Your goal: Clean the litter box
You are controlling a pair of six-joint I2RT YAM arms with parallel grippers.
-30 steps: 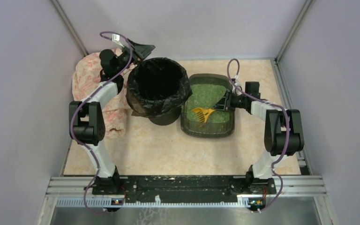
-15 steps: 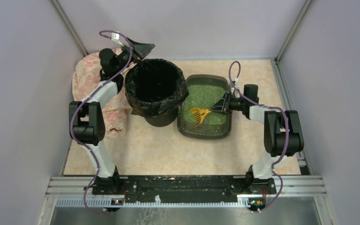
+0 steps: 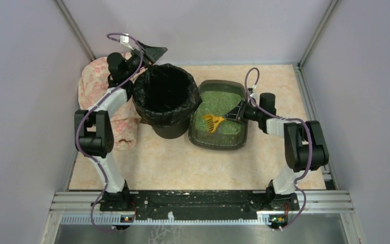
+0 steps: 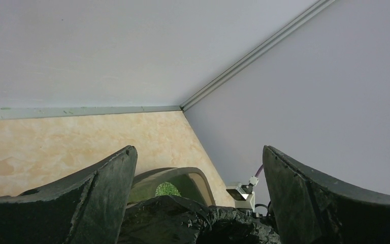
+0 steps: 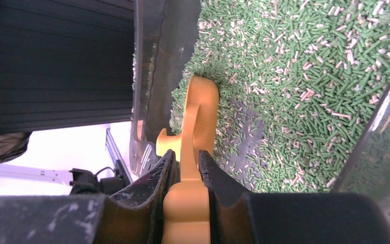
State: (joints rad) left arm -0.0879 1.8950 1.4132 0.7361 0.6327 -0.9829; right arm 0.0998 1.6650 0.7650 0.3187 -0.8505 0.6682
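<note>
- Clamping the handle of the yellow slotted scoop [image 5: 199, 109], the right pincer [image 5: 187, 155] has its two dark fingers pressed flat against either side of the plastic, with no gap showing.
- The scoop runs left from that grip, its head over the green granules [image 5: 294, 76] close to the box's left wall. In the wrist view it is seen edge-on.
- Just right of the scoop, a small patch of bare dark floor shows through the granules.
- The litter box [image 3: 218, 143] sits on the worktop [image 3: 183, 162] right of centre, in its far half. It is a shallow dark tray with rounded corners and a layer of green pellets.
- The right arm reaches in over the box's right rim from the right side.
- The round bin [image 3: 138, 96], lined with a black bag, stands just left of the box. From above its rim overlaps the box's far left corner; whether the two touch I cannot tell.
- The left pincer [image 4: 198, 152] hangs at the far left, above the bin's far rim, its fingers spread wide and holding nothing.
- Between those fingers the wrist view shows crumpled black bag, the far end of the box and the corner of the pale walls.
- A pink patterned cloth [image 3: 94, 84] lies along the left edge of the worktop, beneath the left arm.
</note>
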